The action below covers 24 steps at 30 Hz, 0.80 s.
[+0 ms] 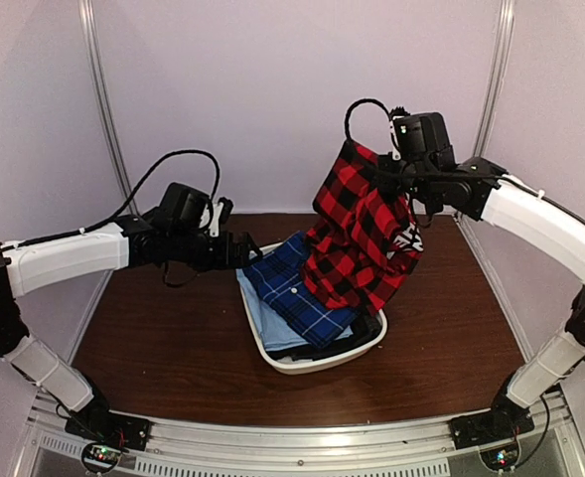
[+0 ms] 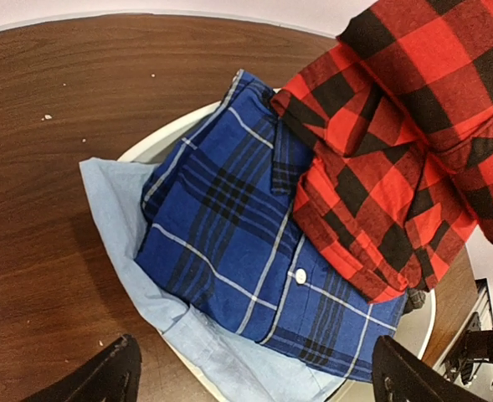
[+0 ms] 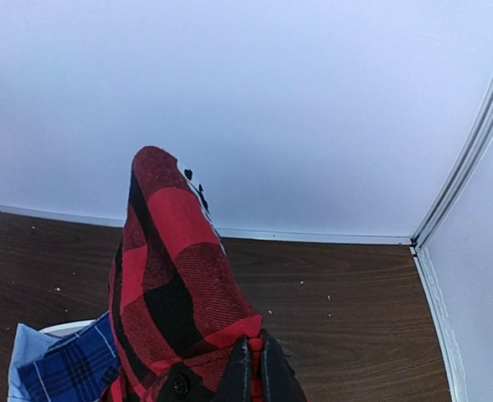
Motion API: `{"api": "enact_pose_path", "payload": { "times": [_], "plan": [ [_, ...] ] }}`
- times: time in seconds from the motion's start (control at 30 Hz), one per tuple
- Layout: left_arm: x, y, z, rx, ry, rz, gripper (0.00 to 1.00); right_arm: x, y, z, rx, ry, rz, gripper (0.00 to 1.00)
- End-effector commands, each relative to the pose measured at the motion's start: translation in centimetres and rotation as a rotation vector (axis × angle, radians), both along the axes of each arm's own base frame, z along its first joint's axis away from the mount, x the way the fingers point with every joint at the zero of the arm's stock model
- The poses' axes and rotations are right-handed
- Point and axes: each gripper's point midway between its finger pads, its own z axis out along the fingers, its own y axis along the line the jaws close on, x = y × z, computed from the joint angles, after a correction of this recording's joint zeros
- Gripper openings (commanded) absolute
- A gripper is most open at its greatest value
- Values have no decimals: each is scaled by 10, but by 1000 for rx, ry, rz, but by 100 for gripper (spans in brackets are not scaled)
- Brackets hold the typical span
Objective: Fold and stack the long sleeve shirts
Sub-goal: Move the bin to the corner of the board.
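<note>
Red shirt (image 1: 357,238) hanging, white button (image 2: 300,275) on navy shirt (image 2: 221,243)

The hanging red shirt (image 1: 357,243) blocks the right of the basket (image 1: 302,366); the blue shirt (image 1: 297,293) lies open on the left

Place: a robot lab test cell
Walls: plain pale panels (image 1: 272,89) shut the table in from 9 through 12 to 3 o'clock
Frame: bare metal posts (image 1: 103,99) stand in the corners at 11 and 1 o'clock
Table: dark wood-grain top (image 1: 173,348), dotted with small pale specks
Mounting: a slotted metal rail (image 1: 292,437) runs along 6 o'clock, two white robot arms (image 1: 69,258) bolted to it at 7 and 5 o'clock
</note>
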Motion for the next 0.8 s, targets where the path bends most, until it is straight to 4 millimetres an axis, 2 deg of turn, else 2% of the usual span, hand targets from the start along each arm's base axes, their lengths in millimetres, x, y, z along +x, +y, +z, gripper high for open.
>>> {"api": "enact_pose_path", "payload": {
  "times": [0.0,0.27,0.47,0.77],
  "plan": [
    [0,7,-7,31,15,42,97,-8,-13,54,63,-110,-11,0],
    [-3,24,-25,68,54,110,96,-15,-8,81,100,-162,30,0],
    [-6,17,-24,52,60,61,93,-20,-12,95,88,-187,16,0],
    [-13,35,-45,102,104,122,83,-29,-14,121,94,-234,25,0]
  ]
}}
